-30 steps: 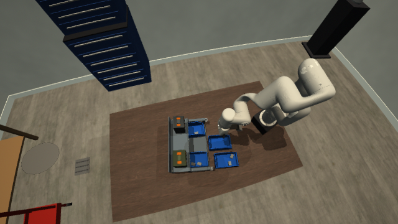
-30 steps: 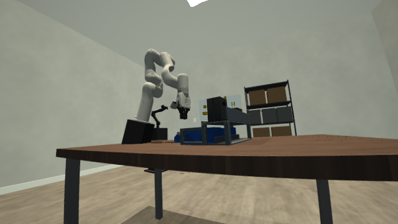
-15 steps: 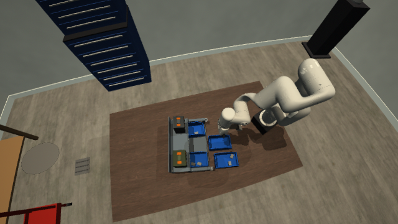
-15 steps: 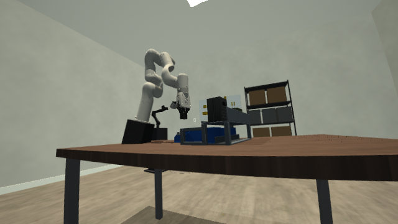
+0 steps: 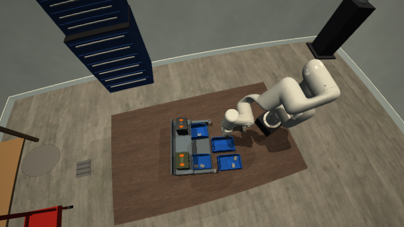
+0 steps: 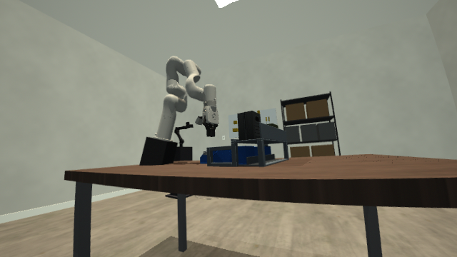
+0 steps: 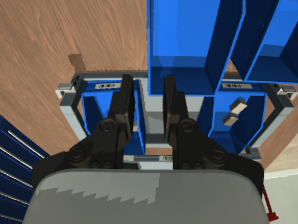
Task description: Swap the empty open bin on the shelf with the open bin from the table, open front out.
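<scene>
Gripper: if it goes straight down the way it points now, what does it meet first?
Probably the side wall of the empty bin on the table; the part-open gripper holds nothing, its fingers appear to straddle that wall, though depth is unclear.

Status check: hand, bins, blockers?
Hand part open, holding nothing, above the empty bin on the table. Middle shelf slot vacated. Parts bin untouched on table. No blockers seen.

Four blue bins, two cases
</scene>
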Tool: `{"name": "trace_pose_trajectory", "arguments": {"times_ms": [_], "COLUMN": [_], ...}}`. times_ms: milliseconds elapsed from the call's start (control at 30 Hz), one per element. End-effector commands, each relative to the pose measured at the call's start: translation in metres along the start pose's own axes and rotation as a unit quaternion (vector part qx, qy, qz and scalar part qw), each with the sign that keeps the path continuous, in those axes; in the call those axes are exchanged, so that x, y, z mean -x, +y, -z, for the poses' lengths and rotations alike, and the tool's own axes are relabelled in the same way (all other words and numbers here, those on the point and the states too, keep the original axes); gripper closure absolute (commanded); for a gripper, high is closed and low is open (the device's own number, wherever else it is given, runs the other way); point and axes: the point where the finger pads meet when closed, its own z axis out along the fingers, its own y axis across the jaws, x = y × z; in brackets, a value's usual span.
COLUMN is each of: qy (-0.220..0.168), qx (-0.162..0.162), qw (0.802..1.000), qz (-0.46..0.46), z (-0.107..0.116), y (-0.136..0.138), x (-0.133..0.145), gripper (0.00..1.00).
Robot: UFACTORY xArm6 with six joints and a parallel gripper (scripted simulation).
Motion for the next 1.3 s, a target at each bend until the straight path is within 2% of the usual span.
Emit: {"name": "trace_pose_trajectory", "arguments": {"times_ms": [0, 600, 1267], "qy": [-0.002, -0.001, -0.001], "qx": [0.000, 0.000, 0.000], "qw": [1.000, 1.000, 1.000], "qz": [0.000, 0.000, 0.000], "z": [0.001, -0.015, -0.052], "y": [0.000, 0.000, 0.000], "x": [0.001, 0.001, 0.002], "gripper": [0.74, 0.74, 0.74]}}
